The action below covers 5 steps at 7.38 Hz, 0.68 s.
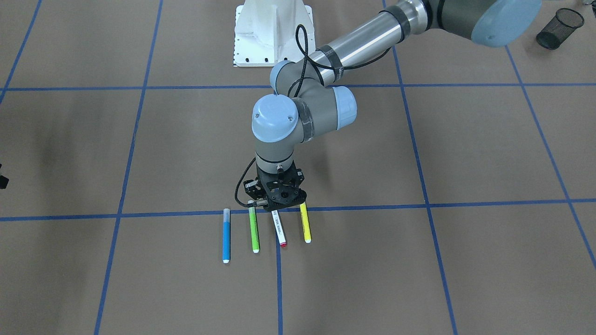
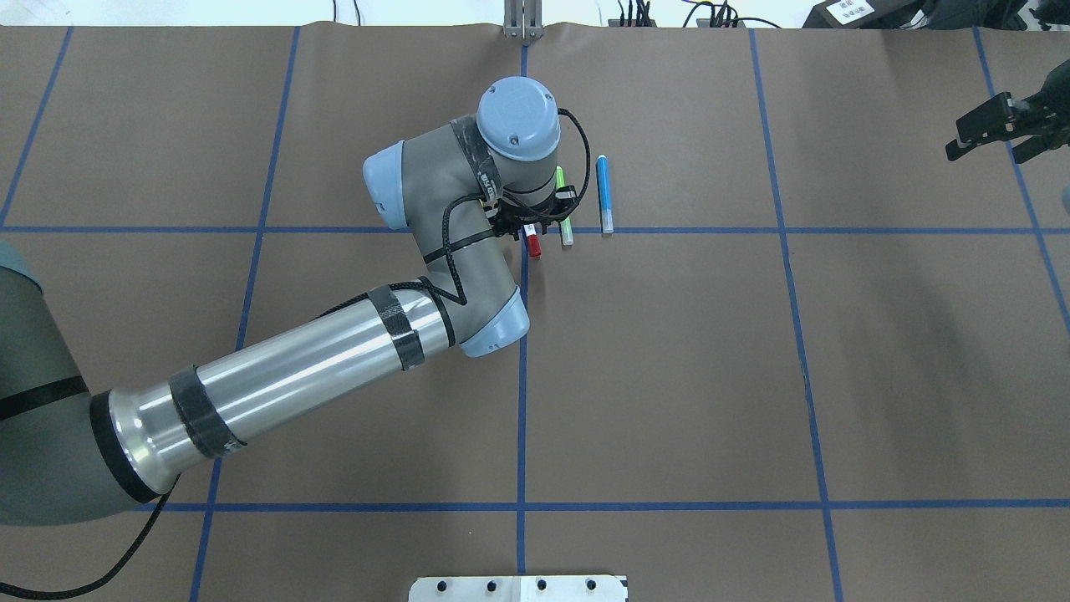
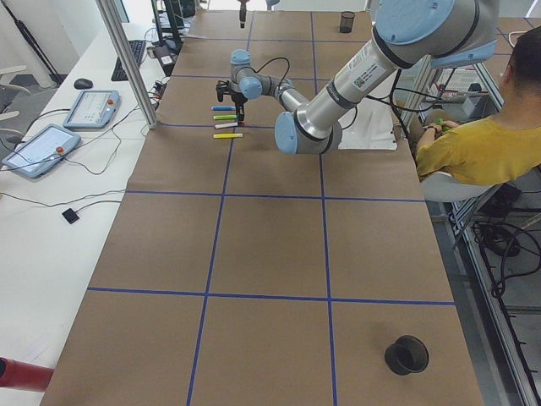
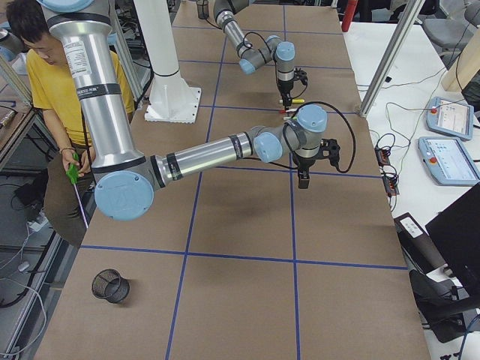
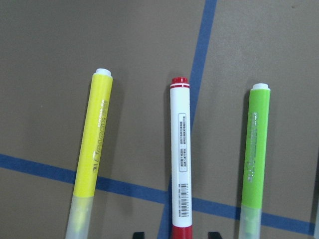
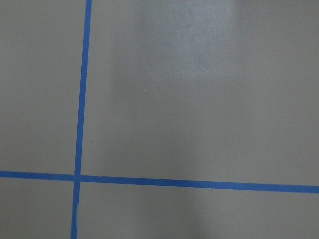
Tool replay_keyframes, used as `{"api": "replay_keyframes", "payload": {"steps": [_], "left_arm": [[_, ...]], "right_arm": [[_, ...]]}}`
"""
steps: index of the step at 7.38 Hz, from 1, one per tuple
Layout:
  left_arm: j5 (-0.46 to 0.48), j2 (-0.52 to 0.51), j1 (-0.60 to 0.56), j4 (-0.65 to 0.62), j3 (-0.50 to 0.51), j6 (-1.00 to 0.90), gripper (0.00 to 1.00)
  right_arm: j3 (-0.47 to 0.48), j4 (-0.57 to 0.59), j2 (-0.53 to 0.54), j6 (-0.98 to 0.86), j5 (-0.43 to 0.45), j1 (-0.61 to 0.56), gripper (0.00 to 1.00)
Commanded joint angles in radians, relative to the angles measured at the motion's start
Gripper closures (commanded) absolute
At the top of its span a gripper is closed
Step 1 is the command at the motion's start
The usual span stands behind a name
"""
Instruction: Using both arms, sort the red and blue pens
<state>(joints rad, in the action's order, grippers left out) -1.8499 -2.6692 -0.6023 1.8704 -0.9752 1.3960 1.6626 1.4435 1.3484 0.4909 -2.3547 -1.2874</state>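
Your left gripper hangs low, jaws spread either side of the red-capped marker, which lies between the yellow marker and the green marker. Centre on the barrel, descend straight, and avoid nudging its neighbours.

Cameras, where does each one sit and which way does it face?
Front-facing: across the table, facing the robot; left arm above the red pen.
Overhead: behind the robot, looking forward; left arm from the left.
Exterior left: table's left end; left arm nearest.
Exterior right: table's right end; right arm nearest.
Left wrist: straight down on the red pen.
Right wrist: straight down on the table.
Shared: front-facing and overhead both show the blue pen.
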Motion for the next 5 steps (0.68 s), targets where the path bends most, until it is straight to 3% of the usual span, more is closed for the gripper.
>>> {"api": "replay_keyframes", "payload": {"steps": [1,5], "left_arm": [[0.024,-0.004,0.006,0.012,0.015,0.005,0.54],[0.026,-0.003,0.027,0.012,0.016,0.005,0.57]], "right_arm": [[-0.006,0.0,0.0,0.0,0.0,0.0,0.0],[-0.012,-0.002,0.0,0.0,0.0,0.002,0.0]]}}
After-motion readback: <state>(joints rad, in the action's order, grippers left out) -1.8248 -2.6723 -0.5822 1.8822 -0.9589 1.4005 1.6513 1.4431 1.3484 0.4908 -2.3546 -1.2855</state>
